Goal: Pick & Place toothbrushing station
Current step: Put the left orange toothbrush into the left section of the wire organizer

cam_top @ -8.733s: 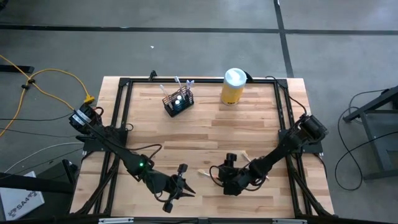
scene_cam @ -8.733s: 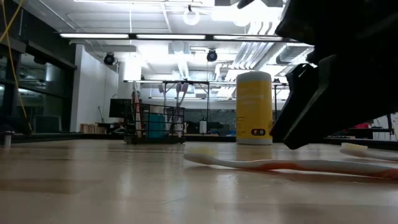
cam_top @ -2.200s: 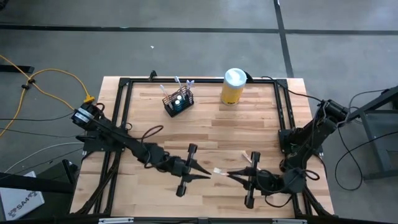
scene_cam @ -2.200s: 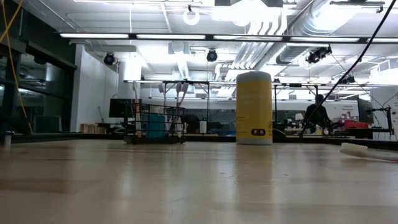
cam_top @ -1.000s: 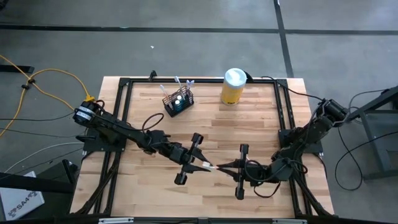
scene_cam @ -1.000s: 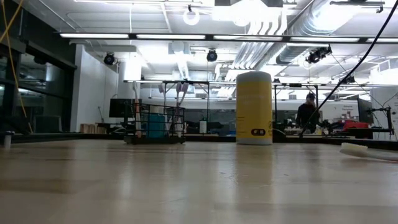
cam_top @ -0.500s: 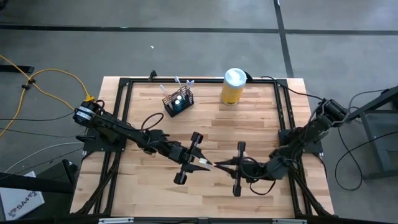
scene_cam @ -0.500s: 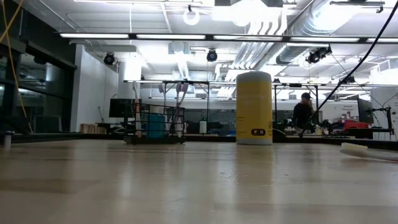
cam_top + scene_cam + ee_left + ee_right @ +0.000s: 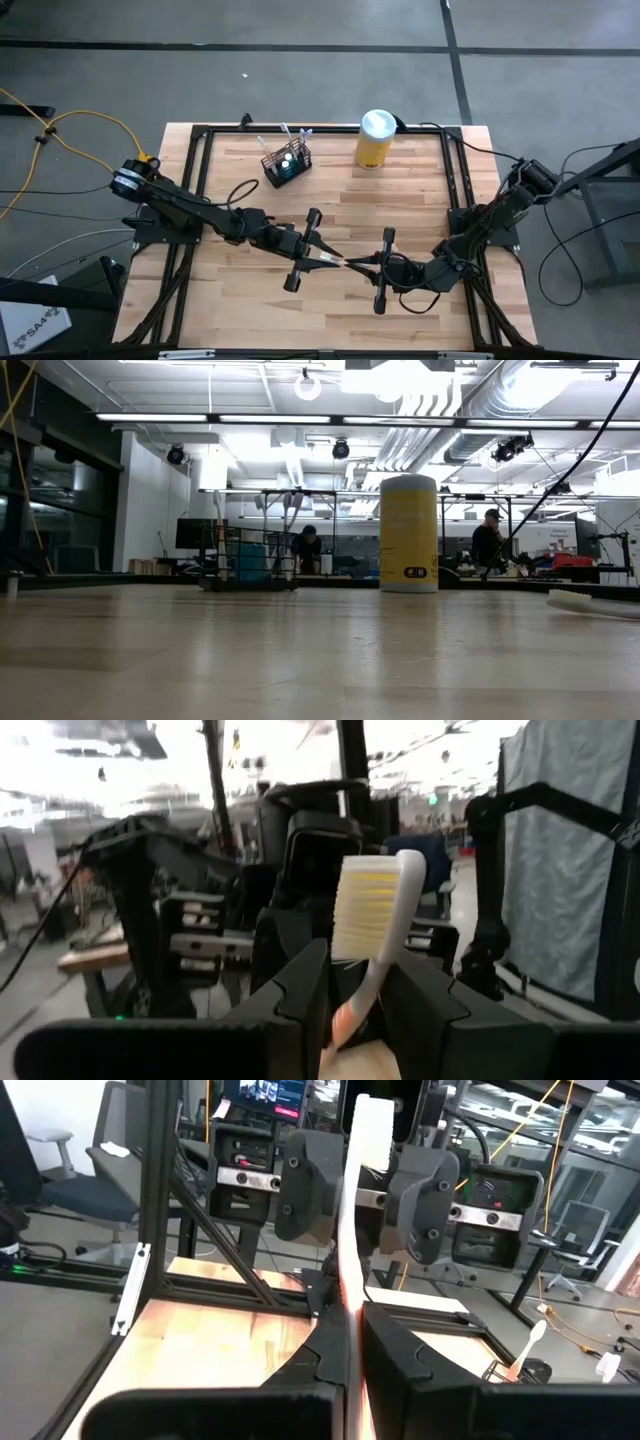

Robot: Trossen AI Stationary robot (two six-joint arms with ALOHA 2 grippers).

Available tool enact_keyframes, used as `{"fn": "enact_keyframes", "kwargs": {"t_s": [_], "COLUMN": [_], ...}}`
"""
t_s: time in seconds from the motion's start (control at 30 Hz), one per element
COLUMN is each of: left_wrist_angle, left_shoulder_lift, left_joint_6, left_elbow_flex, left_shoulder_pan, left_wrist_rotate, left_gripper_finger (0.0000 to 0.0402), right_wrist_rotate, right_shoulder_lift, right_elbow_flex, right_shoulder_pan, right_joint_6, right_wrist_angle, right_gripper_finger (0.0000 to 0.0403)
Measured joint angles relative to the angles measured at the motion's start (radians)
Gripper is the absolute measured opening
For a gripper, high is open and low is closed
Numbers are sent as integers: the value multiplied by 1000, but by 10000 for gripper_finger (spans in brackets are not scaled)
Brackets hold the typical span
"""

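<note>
A white toothbrush [image 9: 336, 261] with an orange grip is held level over the table's middle, clear of the wood. My left gripper [image 9: 326, 258] and my right gripper [image 9: 350, 264] meet at it from opposite sides, only the right one shut on it. Its bristled head [image 9: 375, 905] reaches past my left fingers. The toothbrushing station [image 9: 287, 163], a small black wire holder with brushes standing in it, rests on its base at the table's far edge, left of centre. Neither gripper is near it. My left gripper has its two fingers part open around the toothbrush's neck. The fingers come roughly level from the table's left and point along the brush. The brush is held level, head toward my left wrist, lifted clear. My right gripper is shut on the toothbrush's lower handle [image 9: 350, 1295], pinched between the two fingers, which come level from the table's right and point along it. The white shaft [image 9: 358, 1200] reaches out past them, seen edge on.
A yellow canister [image 9: 374, 140] with a white lid stands at the far edge, right of the station. Another toothbrush [image 9: 590, 603] lies flat on the wood. A black frame [image 9: 200, 135] rims the table. People move in the room behind.
My left gripper has tipped upward and turned a little at the wrist while rising and shifting sideways. The toothbrush has stayed lifted between both grippers over the table's middle.
</note>
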Motion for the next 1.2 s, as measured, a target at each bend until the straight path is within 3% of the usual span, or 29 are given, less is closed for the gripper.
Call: {"fn": "enact_keyframes", "kwargs": {"t_s": [0.27, 1.2], "left_wrist_angle": [-157, -153], "left_shoulder_lift": [-73, -74], "left_joint_6": [-11, -18], "left_elbow_flex": [0, 0], "left_shoulder_pan": [-29, -23], "left_wrist_rotate": [-86, -82], "left_gripper_finger": [84, 83], "right_wrist_rotate": [-2, -1], "right_shoulder_lift": [0, 0], "right_elbow_flex": [0, 0], "right_shoulder_pan": [4, 3], "right_joint_6": [12, 29], "right_wrist_angle": [-21, -26], "right_gripper_finger": [5, 5]}}
